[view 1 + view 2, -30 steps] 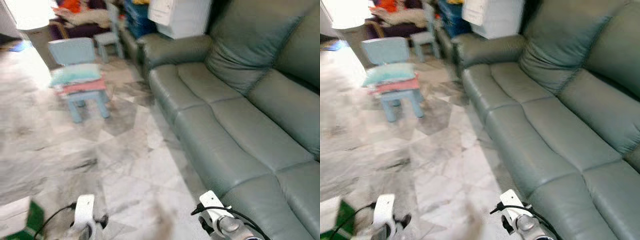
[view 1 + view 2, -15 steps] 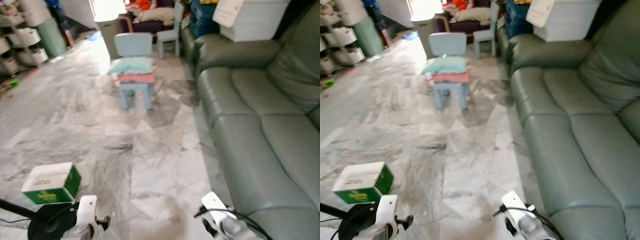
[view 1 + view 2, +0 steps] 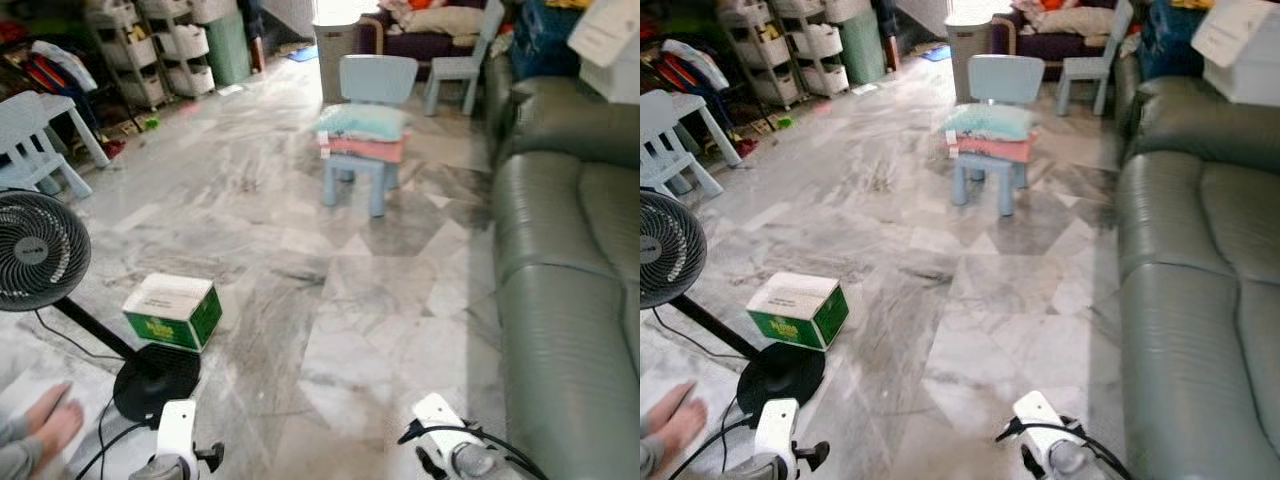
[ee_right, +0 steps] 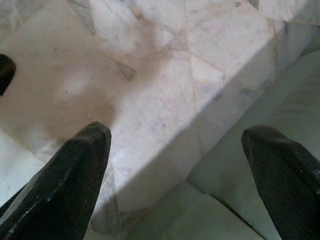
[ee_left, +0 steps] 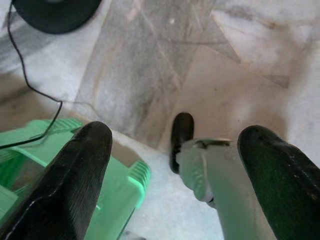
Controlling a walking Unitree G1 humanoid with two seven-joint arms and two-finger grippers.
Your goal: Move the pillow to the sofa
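Observation:
A teal pillow (image 3: 363,122) lies on top of a pink one (image 3: 362,147) on the seat of a small light-blue chair (image 3: 378,80), far ahead on the marble floor. The grey-green leather sofa (image 3: 570,290) runs along the right side. Both arms hang low at the bottom edge, left wrist (image 3: 176,440) and right wrist (image 3: 446,425). My left gripper (image 5: 175,175) is open over the floor, above a green plastic thing (image 5: 120,195). My right gripper (image 4: 175,175) is open too, over floor tiles beside the sofa's base (image 4: 280,150). Neither holds anything.
A standing fan (image 3: 35,250) with a round black base (image 3: 155,380) is near left, a green-and-white box (image 3: 172,310) beside it. A person's feet rest at the bottom left. A white child's chair (image 3: 30,140), storage racks (image 3: 150,50) and another blue chair (image 3: 465,60) stand further off.
The camera has swung to the left: the sofa has slid to the right edge, and the fan, the racks and the person's feet have come into view. Both arms still hang low.

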